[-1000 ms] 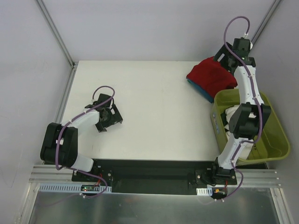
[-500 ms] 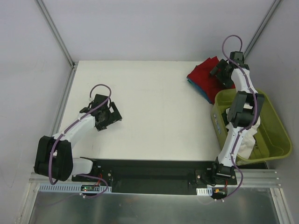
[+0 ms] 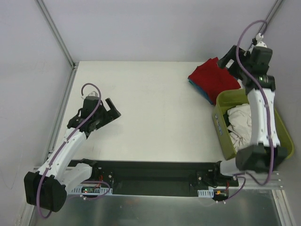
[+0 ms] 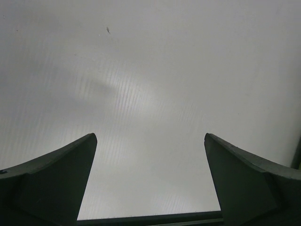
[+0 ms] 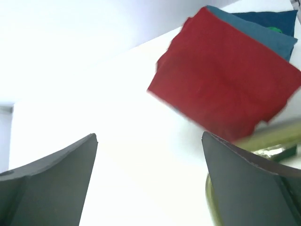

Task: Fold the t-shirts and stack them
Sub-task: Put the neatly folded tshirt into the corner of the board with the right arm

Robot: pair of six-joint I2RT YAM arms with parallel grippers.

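Arm on the left, the left arm (image 3: 70,141), stretches over the white table (image 3: 160,108), well to the left of the olive-green tub (image 3: 221,136). Its left gripper (image 3: 106,114) has the jaws spread wide with nothing between them. The wrist view shows only the pale table surface past the left gripper (image 4: 149,136).

Nearer the tub, just beyond its far-left corner, lies the folded red t-shirt (image 3: 211,77). It rests on top of the folded teal-blue t-shirt (image 3: 198,88), whose edge peeks out along the red one's left side. The pile's near edge meets the tub's far rim.

The right arm (image 3: 261,108) rises over the tub and carries the right gripper (image 3: 229,58) above the far side of the red t-shirt, beyond the tub. These jaws are also wide apart and empty. The right wrist view looks down past the right gripper (image 5: 149,136) at the red t-shirt (image 5: 225,80), with the teal-blue t-shirt (image 5: 263,28) under it and a blurred strip of tub rim (image 5: 273,134) close by.

Inside the tub sits the white t-shirt (image 3: 240,125), crumpled and unfolded.
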